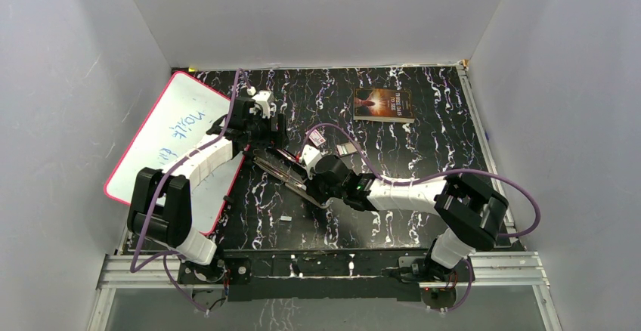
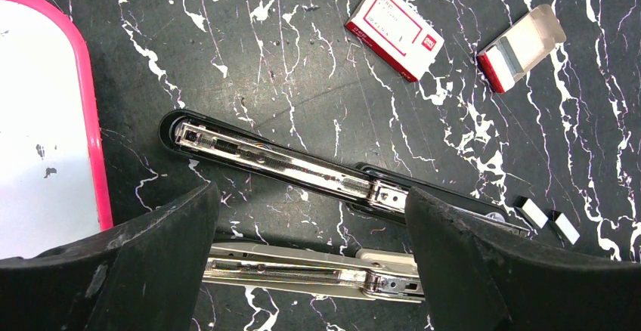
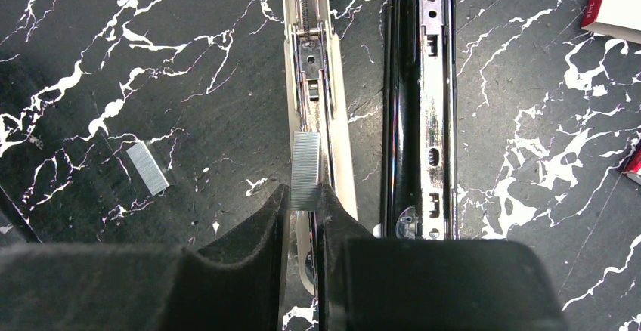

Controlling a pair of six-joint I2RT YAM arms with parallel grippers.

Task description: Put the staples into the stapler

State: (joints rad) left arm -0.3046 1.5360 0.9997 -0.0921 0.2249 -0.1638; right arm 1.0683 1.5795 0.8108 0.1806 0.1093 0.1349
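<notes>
Two staplers lie opened flat, side by side, about mid-table and a shade toward the left edge: a black stapler [image 3: 423,119] and a cream stapler [image 3: 344,172]. Both have their channels facing up, ready for loading.

Right gripper [image 3: 304,199]: jaws pinching a staple strip [image 3: 305,168] by its near end. The strip runs in line with the cream stapler's channel and sits just over the rail, likely so it can slide straight in. Not seated yet (it looks slightly off the groove).

Left gripper [image 2: 310,195]: jaws spread wide, hovering over both staplers and gripping nothing, probably on hand to steady a body.

A spare strip [image 3: 147,168] lies loose toward the near edge. A closed staple box [image 2: 393,30] and an open box [image 2: 520,47] sit farther toward the far edge.
</notes>
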